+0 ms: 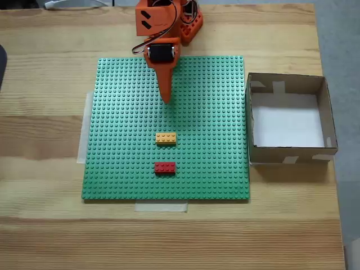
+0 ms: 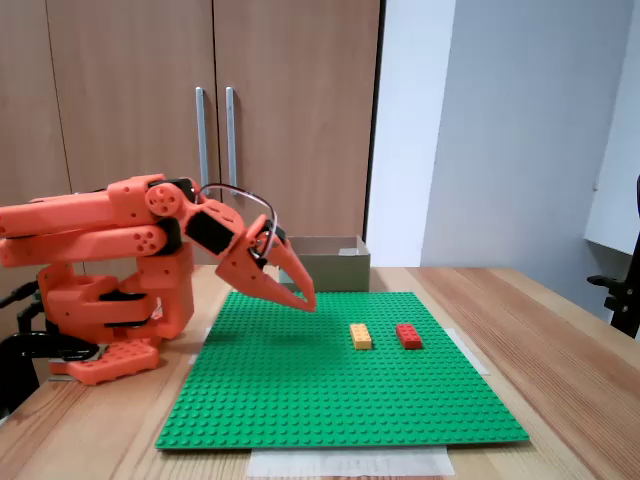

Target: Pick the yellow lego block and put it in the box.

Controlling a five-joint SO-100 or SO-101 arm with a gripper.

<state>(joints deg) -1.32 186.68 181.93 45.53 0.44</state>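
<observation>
You are hovering the gripper [image 1: 166,100] above the green baseplate [image 1: 124,169], well short of the yellow lego block [image 1: 166,138], which is sitting just in front of the red brick [image 1: 165,167]. Bring it forward, spread the jaws over the long sides, then lower. The pincer is looking closed and holding nothing; the box [image 1: 326,112] is waiting beside the plate.

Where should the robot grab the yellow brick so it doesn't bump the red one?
Probably from straight above, pinching the yellow lego block across its two long sides. It lies flat on the green baseplate, and the red brick sits apart, leaving finger room. The end effector hangs above the baseplate.
</observation>
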